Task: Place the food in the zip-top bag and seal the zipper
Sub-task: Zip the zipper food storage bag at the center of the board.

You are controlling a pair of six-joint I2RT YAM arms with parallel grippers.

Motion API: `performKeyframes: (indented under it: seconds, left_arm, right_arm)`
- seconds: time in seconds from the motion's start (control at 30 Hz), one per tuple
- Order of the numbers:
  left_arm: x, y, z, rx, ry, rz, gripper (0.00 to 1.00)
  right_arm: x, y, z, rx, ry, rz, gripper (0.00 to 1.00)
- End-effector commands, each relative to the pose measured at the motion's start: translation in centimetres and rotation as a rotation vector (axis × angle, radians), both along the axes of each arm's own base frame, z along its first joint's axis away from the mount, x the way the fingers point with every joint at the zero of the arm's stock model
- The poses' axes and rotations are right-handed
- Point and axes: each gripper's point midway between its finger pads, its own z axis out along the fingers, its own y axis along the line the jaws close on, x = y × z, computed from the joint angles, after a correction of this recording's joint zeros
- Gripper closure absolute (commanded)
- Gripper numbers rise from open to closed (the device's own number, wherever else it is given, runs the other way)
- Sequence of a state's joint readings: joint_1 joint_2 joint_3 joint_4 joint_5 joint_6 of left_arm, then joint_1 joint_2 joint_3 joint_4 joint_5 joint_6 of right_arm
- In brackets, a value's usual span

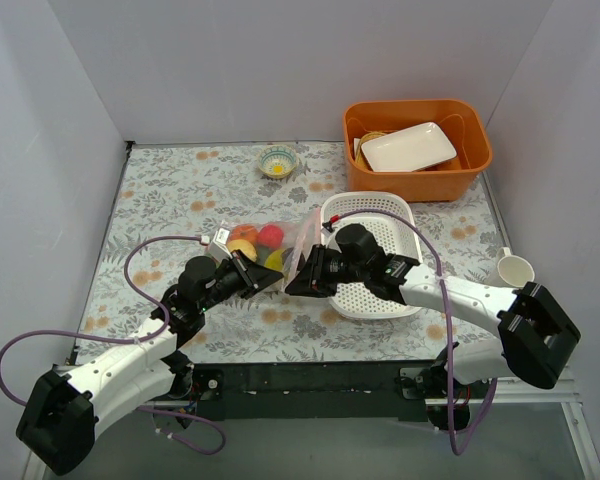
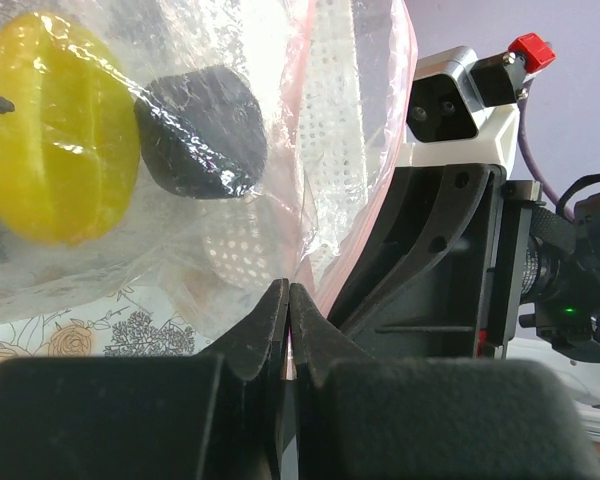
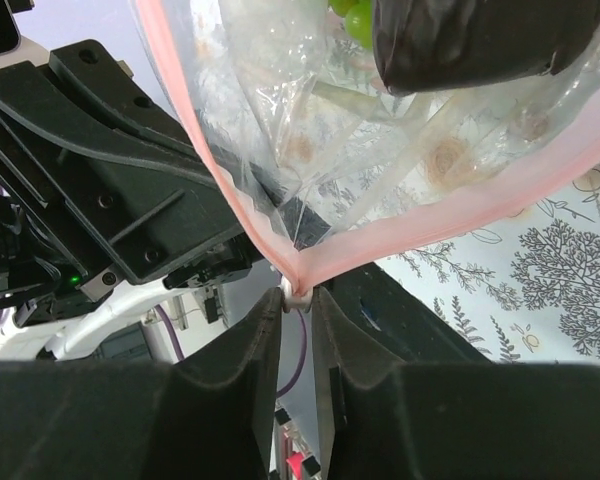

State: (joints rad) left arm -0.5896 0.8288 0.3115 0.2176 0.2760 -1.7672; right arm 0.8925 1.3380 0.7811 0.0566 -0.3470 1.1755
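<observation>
Holding the bag [image 1: 252,243] by its mouth from one side, I see my left tool [image 2: 288,296] pinched fully closed on the clear plastic. My right tool [image 3: 298,302] is partly open around the corner of the pink zipper [image 3: 432,232]. The fruit [image 1: 270,237] sits inside the bag on the tabletop [image 1: 160,190], beside the white basket [image 1: 405,215].

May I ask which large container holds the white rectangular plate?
The orange plastic tub at the back right; the white perforated basket carries none.
</observation>
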Motion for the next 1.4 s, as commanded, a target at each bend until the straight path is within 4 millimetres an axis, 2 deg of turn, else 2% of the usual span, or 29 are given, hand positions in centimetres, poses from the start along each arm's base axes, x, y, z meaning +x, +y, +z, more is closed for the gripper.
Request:
performKeyframes:
  seconds: [0.0,0.13,0.4,0.7,0.93,1.03,1.07,1.13,1.17,1.23,1.37]
  left_arm:
    - [0.2,-0.1,1.7,-0.031,-0.049,0.003,1.0]
    - [0.1,-0.1,1.5,-0.03,-0.043,0.001,1.0]
    - [0.0,-0.1,1.7,-0.036,-0.047,-0.002,1.0]
    - [0.0,-0.1,1.5,-0.036,-0.043,-0.001,1.0]
    - [-0.1,0.0,1.2,-0.029,-0.031,0.0,0.99]
    - [-0.1,0.3,0.8,-0.009,-0.016,0.013,0.79]
    - [-0.2,0.4,1.1,-0.013,-0.024,0.019,0.68]
    - [-0.3,0.9,0.9,-0.003,-0.015,0.037,0.6]
    - [-0.4,1.1,0.9,-0.004,-0.012,0.047,0.49]
    - [-0.8,1.6,1.3,-0.017,-0.018,0.061,0.44]
    - [-1.9,1.8,1.0,-0.074,0.036,0.058,0.42]
  right_arm:
    - [0.0,0.6,1.0,0.06,-0.023,0.009,0.71]
    - [0.3,0.6,1.4,0.07,-0.039,-0.01,0.63]
    - [1.0,0.2,1.7,0.058,-0.07,-0.045,0.63]
    - [1.3,0.2,1.6,0.046,-0.073,-0.055,0.75]
    - [1.4,0.3,2.2,0.053,-0.088,-0.054,0.91]
    - [1.6,0.4,2.4,0.055,-0.095,-0.055,0.92]
    - [1.6,0.4,2.4,0.055,-0.095,-0.055,0.92]
    - [1.9,0.5,2.6,0.056,-0.1,-0.065,0.92]
    - [1.9,0.5,2.6,0.057,-0.104,-0.064,0.92]
    - [2.2,0.5,2.8,0.061,-0.111,-0.071,0.92]
    - [3.2,0.5,3.3,0.075,-0.129,-0.099,0.92]
